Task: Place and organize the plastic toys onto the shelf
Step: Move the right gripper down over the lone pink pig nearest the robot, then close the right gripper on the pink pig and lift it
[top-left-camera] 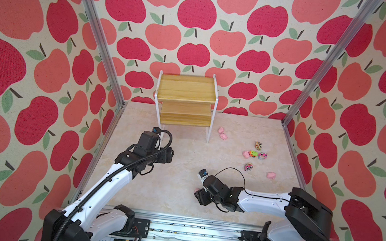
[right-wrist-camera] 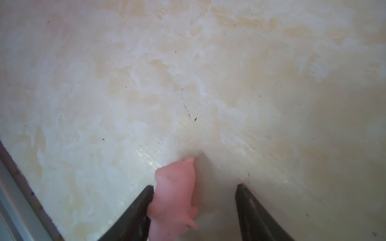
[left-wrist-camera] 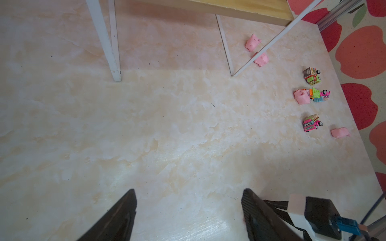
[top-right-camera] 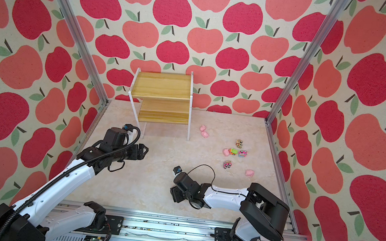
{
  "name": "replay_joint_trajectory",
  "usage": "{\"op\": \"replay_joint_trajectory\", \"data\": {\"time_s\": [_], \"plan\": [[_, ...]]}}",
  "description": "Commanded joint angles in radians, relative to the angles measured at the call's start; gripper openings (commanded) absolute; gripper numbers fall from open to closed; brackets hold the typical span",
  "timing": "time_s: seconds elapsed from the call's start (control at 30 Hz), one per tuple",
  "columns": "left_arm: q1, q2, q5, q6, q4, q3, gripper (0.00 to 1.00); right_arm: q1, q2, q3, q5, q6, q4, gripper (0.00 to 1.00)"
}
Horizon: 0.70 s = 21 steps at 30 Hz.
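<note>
A pink pig (right-wrist-camera: 175, 187) is seen on the table (right-wrist-camera: 188, 83) between the jaws of the right gripper (right-wrist-camera: 194, 186), its long axis running along the fingers. 1 finger (right-wrist-camera: 144, 200) is touched and a gap is left to the other, so no grasp is made yet. The right arm is stretched low. The left gripper (left-wrist-camera: 188, 192) is held spread and empty, nearer the shelf (top-left-camera: 187, 88).
</note>
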Motion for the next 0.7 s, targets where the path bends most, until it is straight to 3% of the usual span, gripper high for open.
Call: {"op": "replay_joint_trajectory", "data": {"time_s": [0.0, 0.1, 0.2, 0.47, 0.67], "plan": [[-0.004, -0.013, 0.001, 0.038, -0.035, 0.050, 0.82, 0.021, 0.048, 0.052, -0.008, -0.016, 0.002, 0.52], [-0.002, -0.013, -0.001, 0.055, -0.043, 0.066, 0.82, 0.029, 0.070, 0.097, 0.037, -0.043, -0.043, 0.37], [0.004, -0.013, -0.001, 0.068, -0.049, 0.082, 0.82, 0.065, 0.076, 0.160, 0.094, -0.091, -0.128, 0.29], [0.100, -0.027, 0.033, 0.089, -0.012, 0.079, 0.82, 0.066, 0.128, 0.321, 0.344, -0.232, -0.388, 0.24], [0.150, -0.043, 0.035, 0.076, 0.025, 0.041, 0.81, 0.053, 0.246, 0.416, 0.563, -0.338, -0.405, 0.25]]}}
